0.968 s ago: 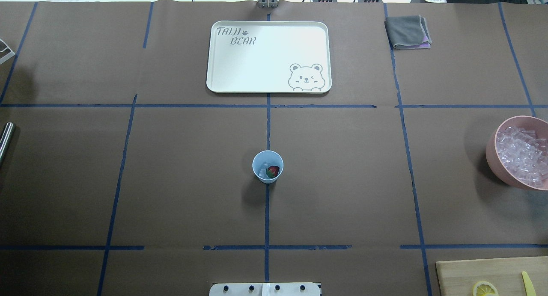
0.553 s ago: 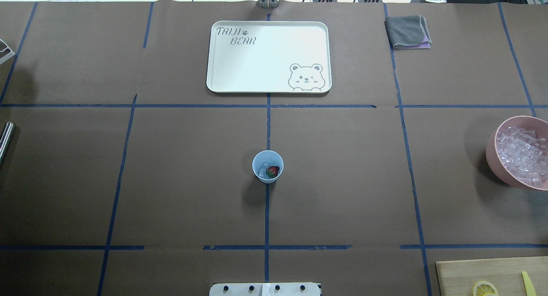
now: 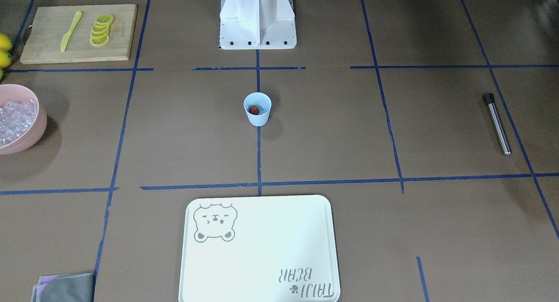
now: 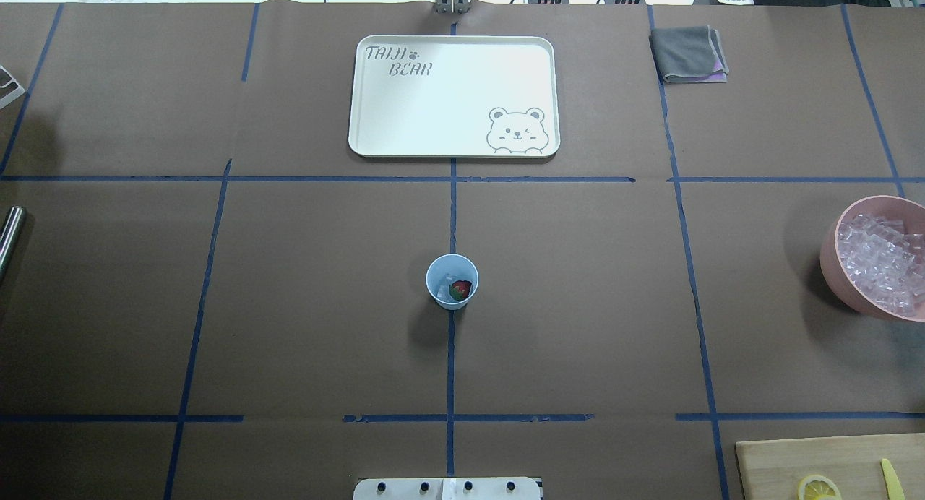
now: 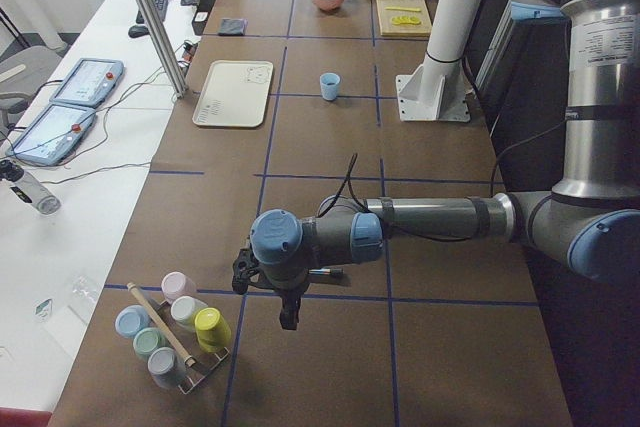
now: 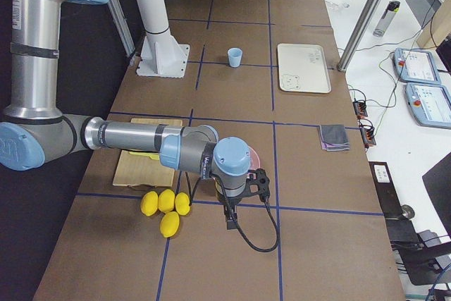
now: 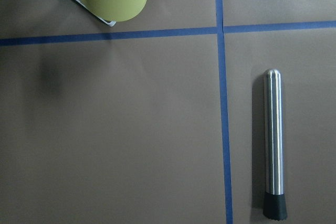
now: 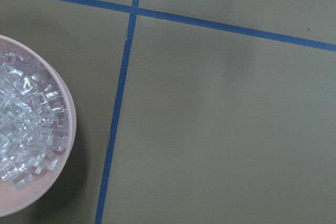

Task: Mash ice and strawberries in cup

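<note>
Nearest to the robot's base, on its right side, a wooden cutting board (image 3: 52, 40) carries a row of lemon slices (image 3: 101, 30).

A little in front of the base, the cup (image 4: 452, 282) stands upright on the middle blue tape line of the brown table (image 4: 578, 305). It is small, pale blue, plain and narrower at the bottom. Inside it lies one red strawberry (image 4: 459, 290) with green leaves, and a clear piece of ice (image 4: 446, 279) is beside it. The fruit looks whole.

Far to the right, a pink bowl (image 4: 831, 258) holds a shining heap of ice cubes (image 4: 878, 265). The right gripper (image 6: 230, 222) hangs just beside this bowl. Only the side camera shows it, so I cannot tell if its fingers are spread or pressed together.

Far to the left, a steel rod (image 7: 274, 145) with a black tip lies flat. The left gripper (image 5: 289, 319) hangs above that area, near a rack of coloured cups (image 5: 175, 332). The position of its fingers also cannot be told.

Beyond the cup lies a white tray (image 4: 454, 95) with a bear drawing, and a folded grey cloth (image 4: 688, 53) lies to its right.
</note>
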Available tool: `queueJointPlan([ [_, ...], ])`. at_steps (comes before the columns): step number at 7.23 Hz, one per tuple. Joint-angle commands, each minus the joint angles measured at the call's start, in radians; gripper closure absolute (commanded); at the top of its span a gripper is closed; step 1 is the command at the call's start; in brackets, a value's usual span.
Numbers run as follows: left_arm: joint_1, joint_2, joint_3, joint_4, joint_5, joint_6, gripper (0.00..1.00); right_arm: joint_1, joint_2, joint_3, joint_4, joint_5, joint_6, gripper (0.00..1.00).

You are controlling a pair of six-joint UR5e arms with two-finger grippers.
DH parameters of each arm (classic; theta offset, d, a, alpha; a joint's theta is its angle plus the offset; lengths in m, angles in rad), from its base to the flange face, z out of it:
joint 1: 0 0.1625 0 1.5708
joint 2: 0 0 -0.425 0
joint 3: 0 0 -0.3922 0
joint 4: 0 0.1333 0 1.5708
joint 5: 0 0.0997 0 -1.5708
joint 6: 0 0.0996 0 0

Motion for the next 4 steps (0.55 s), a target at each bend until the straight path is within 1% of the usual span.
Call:
queueJointPlan([
  [1, 0.0, 0.002, 0.0, 0.0, 0.002, -0.001, 0.0, 0.0, 0.0, -0.004, -0.001, 0.001, 0.002, 0.01],
  [4, 0.0, 0.002, 0.007, 0.0, 0.0, -0.001, 0.0, 0.0, -0.009, -0.008, -0.002, 0.003, 0.002, 0.01],
])
